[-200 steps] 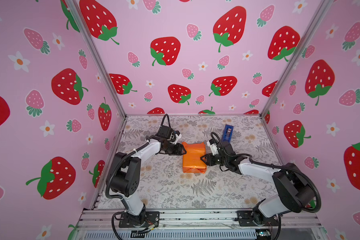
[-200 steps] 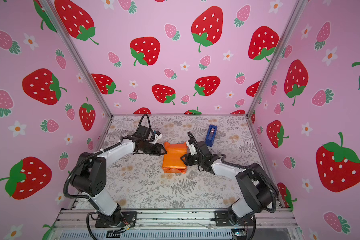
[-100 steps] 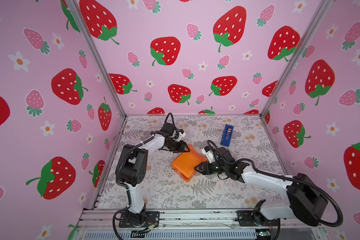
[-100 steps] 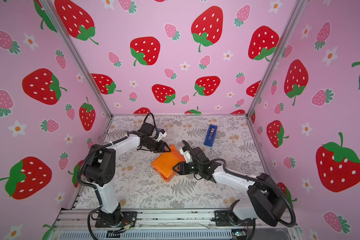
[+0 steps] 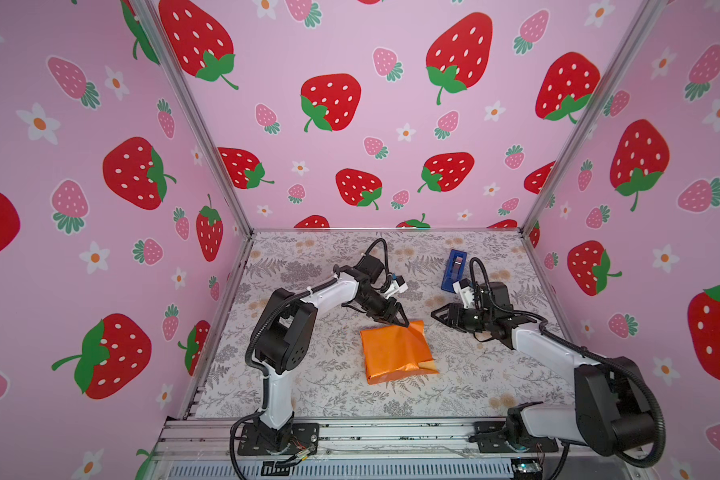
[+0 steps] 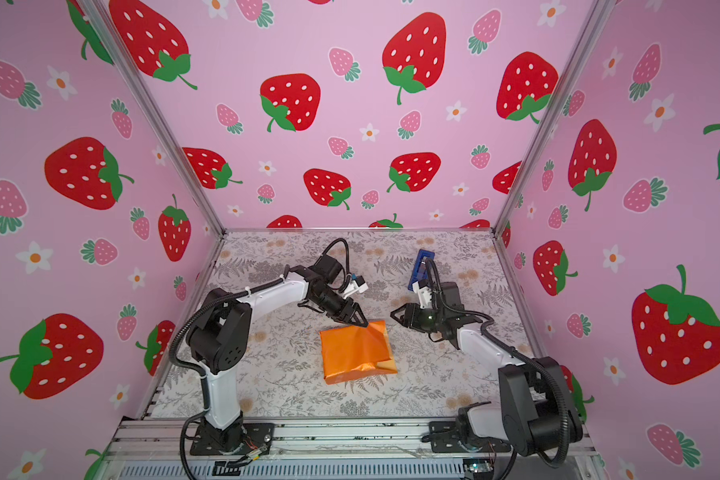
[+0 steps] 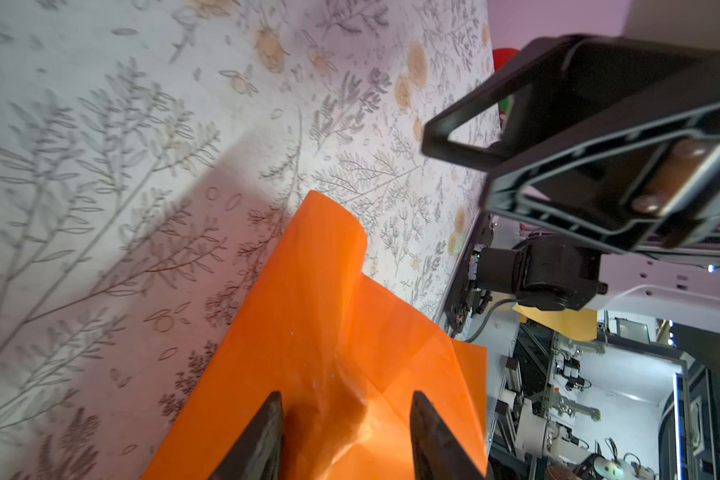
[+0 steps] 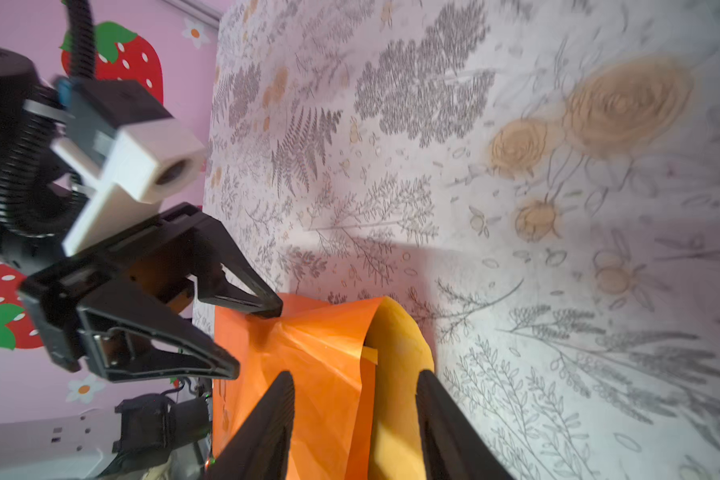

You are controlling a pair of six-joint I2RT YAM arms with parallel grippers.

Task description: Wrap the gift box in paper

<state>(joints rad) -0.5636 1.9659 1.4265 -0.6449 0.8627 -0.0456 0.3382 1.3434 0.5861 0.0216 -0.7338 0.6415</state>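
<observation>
The paper (image 5: 393, 353) (image 6: 356, 353) lies folded, glossy orange side out, into a creased parcel at mid-table. The gift box is hidden. My left gripper (image 5: 403, 322) (image 6: 362, 323) reaches in from the far left. Its jaws stand open, with the tips resting on the parcel's far edge; its wrist view shows the paper (image 7: 329, 332) filling the gap between the fingers. My right gripper (image 5: 436, 315) (image 6: 395, 316) hangs open just right of the parcel's far right corner, touching nothing. In its wrist view a loose flap (image 8: 395, 374) shows the pale yellow side.
A blue tape dispenser (image 5: 454, 270) (image 6: 420, 266) stands at the back right, just behind the right wrist. The floral table (image 5: 308, 386) is walled in by pink strawberry panels on three sides. An aluminium rail (image 5: 391, 432) with both arm bases runs along the front.
The parcel has turned and slid toward the front. The right gripper has let go, opened wider and drawn back to the right. The left gripper has followed the parcel's far edge.
</observation>
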